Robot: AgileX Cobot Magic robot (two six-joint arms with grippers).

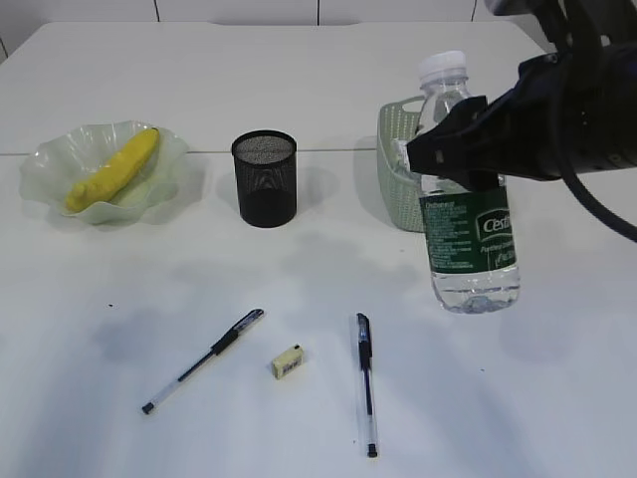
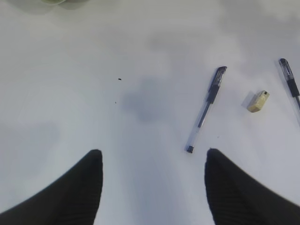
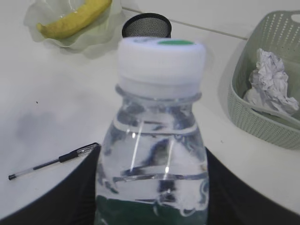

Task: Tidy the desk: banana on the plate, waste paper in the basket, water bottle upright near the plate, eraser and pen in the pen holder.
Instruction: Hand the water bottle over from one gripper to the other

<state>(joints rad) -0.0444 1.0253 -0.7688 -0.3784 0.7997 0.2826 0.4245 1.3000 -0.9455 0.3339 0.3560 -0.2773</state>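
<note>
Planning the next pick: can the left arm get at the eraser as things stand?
Probably yes. The left gripper is open and empty above bare table, and the eraser lies ahead to its right, apart from both pens. The right gripper, shut on the bottle, is clear of that path.

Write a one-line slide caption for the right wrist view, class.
Right pincer grips the upright water bottle; banana on plate, crumpled paper in basket.

The clear bottle (image 1: pixel 468 209) wears a dark green label and white cap. Beyond the black tool (image 1: pixel 423 149) sit a yellow banana (image 1: pixel 111 169) and a black mesh holder (image 1: pixel 265 178).
</note>
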